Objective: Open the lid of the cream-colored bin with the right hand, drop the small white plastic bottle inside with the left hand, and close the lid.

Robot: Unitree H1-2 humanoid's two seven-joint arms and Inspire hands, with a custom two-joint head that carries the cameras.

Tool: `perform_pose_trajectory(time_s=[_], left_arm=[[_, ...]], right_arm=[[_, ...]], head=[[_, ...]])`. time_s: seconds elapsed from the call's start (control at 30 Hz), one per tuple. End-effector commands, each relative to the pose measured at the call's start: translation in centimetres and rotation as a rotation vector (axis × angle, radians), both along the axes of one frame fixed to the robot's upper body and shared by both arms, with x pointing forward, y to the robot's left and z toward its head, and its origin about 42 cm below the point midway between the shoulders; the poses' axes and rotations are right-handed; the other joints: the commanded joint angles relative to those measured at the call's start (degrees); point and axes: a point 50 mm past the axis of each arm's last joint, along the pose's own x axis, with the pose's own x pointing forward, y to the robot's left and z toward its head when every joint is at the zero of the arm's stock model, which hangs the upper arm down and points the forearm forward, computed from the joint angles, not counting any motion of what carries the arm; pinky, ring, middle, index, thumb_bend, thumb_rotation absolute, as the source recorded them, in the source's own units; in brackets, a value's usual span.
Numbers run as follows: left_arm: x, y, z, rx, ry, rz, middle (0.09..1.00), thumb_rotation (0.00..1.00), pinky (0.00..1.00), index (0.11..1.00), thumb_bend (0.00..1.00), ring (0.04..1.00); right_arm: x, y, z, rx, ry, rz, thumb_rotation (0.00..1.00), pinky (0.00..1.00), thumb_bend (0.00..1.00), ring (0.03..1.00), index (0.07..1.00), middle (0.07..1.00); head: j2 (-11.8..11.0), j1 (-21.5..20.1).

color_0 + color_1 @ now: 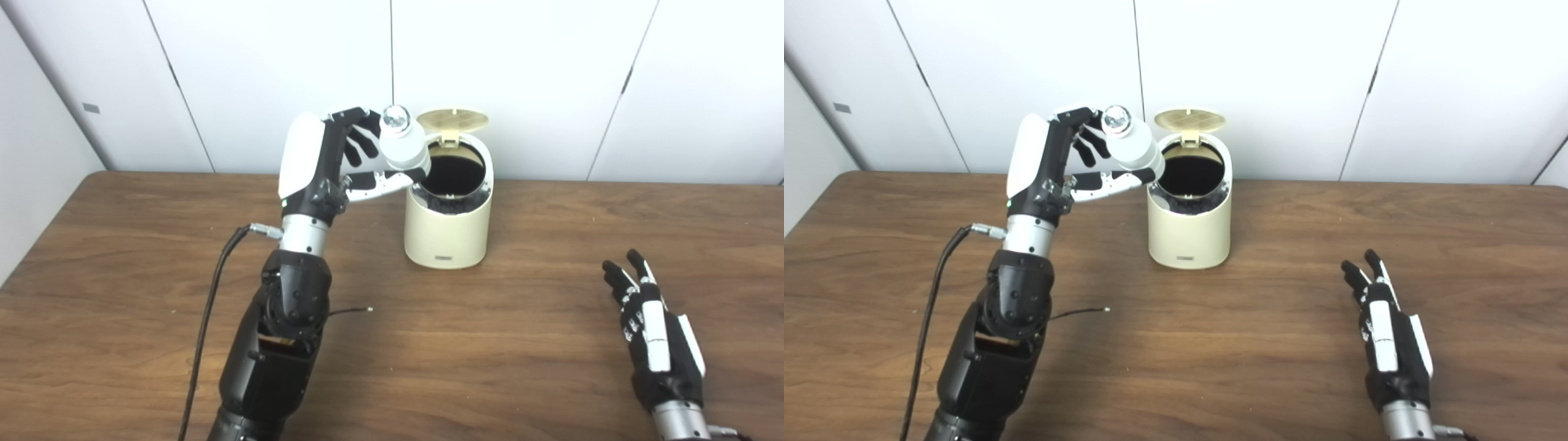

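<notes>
A small dark label sits low on the front of the cream-colored bin (pixel 449 226), too small to read; nothing else carries writing I can make out. The left hand (pixel 343 160) is raised beside the bin's left rim and is closed around the small white plastic bottle (pixel 403 146), thumb beneath it and fingers (pixel 361 142) behind it. The bottle is tilted, its shiny rounded cap pointing up toward the left, its base touching or just over the bin's open mouth. It is plain white. The bin stands near the far edge of the wooden table (pixel 490 343), about midway along it, with its round lid (pixel 453 120) hinged up at the back and a dark interior showing. The right hand (pixel 1387 343) lies near the table's front right corner, empty, fingers stretched out and slightly apart. A black cable (pixel 205 324) trails from the left wrist toward the front edge.
</notes>
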Motion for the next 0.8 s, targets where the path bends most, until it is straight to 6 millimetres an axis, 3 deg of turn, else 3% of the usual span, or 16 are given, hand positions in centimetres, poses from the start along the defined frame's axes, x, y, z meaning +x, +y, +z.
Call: perform_pose_trajectory(time_s=[0.0, 0.77], left_arm=[[0.7, -0.9, 2.4, -0.003, -0.113, -0.017, 0.520, 0.00, 0.31, 0.505, 0.47, 0.414], [4.4, -2.5, 0.4, -0.039, -0.082, -0.029, 0.506, 0.00, 0.36, 0.491, 0.48, 0.430]], right_arm=[[0.4, 0.4, 0.5, -0.005, -0.036, 0.004, 0.93, 1.00, 0.64, 0.925, 0.964, 0.882], [0.4, 1.0, 0.2, 0.005, -0.030, 0.009, 0.92, 1.00, 0.63, 0.926, 0.957, 0.883]], head=[[0.0, -0.1], [-0.1, -1.6]])
